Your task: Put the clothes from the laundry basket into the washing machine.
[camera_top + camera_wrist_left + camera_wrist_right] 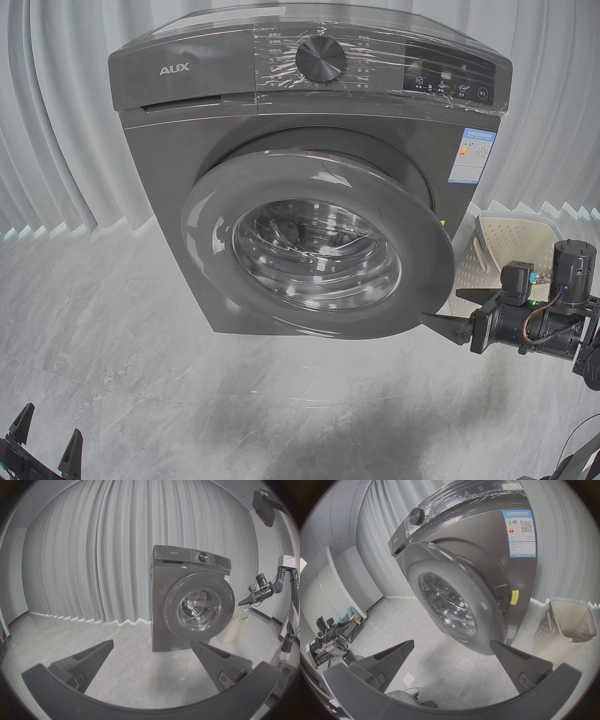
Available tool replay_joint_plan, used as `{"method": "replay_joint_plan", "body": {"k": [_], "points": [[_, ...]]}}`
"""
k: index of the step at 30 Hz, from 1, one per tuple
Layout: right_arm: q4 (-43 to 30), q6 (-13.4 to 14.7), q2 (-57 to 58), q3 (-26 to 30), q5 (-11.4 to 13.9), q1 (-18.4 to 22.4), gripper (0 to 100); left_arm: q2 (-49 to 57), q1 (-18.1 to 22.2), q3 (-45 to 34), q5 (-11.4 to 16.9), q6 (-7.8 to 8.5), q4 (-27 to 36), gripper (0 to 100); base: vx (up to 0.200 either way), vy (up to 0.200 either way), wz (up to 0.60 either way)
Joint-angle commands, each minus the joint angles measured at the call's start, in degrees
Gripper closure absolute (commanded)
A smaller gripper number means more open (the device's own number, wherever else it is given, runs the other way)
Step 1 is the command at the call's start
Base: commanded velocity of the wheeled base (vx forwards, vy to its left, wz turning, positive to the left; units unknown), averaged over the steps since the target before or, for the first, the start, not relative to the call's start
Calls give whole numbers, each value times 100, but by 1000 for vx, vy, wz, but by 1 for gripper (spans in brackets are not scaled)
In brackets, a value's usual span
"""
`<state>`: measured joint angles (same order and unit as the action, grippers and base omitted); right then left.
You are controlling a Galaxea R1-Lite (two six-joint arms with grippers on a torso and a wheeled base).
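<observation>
The grey washing machine (187, 156) stands ahead, its round glass door (315, 250) swung partly out from the front. The steel drum shows through the glass. A cream perforated laundry basket (519, 244) stands on the floor at the machine's right side, and what I see of its inside is bare. My right gripper (451, 310) is open, with its lower fingertip right at the door's right edge, in front of the basket. In the right wrist view the door (450, 602) and basket (572, 623) lie beyond the spread fingers (518, 661). My left gripper (45, 434) hangs open, low at the left.
Pale curtains (56, 125) run behind the machine. Grey tiled floor (250, 400) spreads in front of it and to its left. From the left wrist I see the machine (168, 605), the basket (234, 628) and the right arm (261, 592).
</observation>
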<state>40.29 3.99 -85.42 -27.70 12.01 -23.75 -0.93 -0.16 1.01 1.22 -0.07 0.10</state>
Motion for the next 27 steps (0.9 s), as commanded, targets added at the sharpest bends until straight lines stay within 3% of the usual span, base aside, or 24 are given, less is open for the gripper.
{"method": "replay_joint_plan", "body": {"k": [1,5,10,16,21,27], "points": [[5,41,-177,-245,-14,10,0,93,-2,-101,1,-1,-1,0,200,0,0],[172,94,-432,-465,-58,63,0,93,-2,-101,1,25,-1,0,100,0,0],[840,129,-669,-544,-542,169,0,93,-2,-101,1,25,-1,0,0,0,0],[884,102,-616,-227,-568,63,0,93,-2,-101,1,25,-1,0,0,0,0],[867,58,-256,274,-506,-385,0,93,-2,-101,1,7,-1,0,0,0,0],[954,85,-133,388,-375,-622,0,93,-2,-101,1,7,-1,0,200,0,0]]}}
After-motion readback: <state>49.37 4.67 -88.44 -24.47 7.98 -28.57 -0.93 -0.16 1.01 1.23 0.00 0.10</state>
